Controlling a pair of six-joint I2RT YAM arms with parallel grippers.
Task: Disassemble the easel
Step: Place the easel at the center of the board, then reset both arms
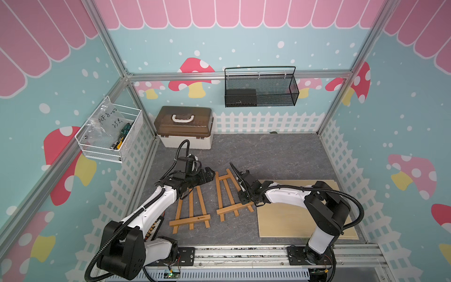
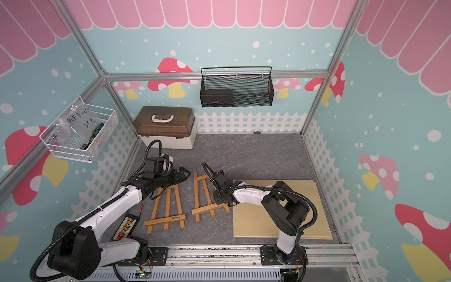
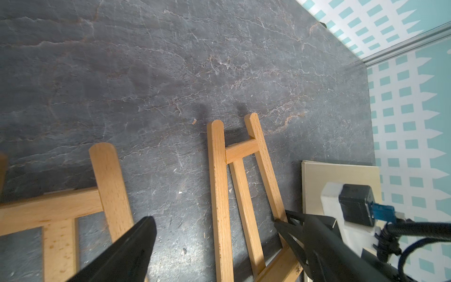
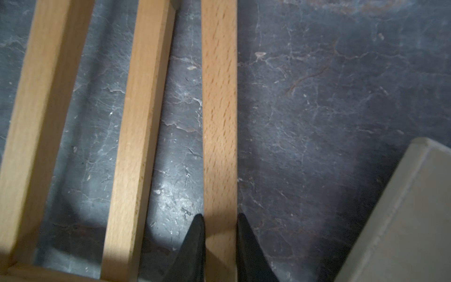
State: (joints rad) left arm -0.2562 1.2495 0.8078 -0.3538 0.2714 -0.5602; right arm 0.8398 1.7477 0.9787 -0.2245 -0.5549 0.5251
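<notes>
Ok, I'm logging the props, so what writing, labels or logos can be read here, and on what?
"PCF8-02": handwritten on the plastic bag in the white wire basket.
"25" plus an unclear character: same bag, next line.
Dark stamp on an easel cross bar: too small to read.
Pale mark on the black box in the mesh basket: too small to read.

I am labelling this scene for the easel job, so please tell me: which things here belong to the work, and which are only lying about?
In the job: left easel frame, lying flat; right easel frame, one leg clamped in the right claw; left claw, open.
Lying about: wooden board; storage box; black mesh basket; white wire basket.
</notes>
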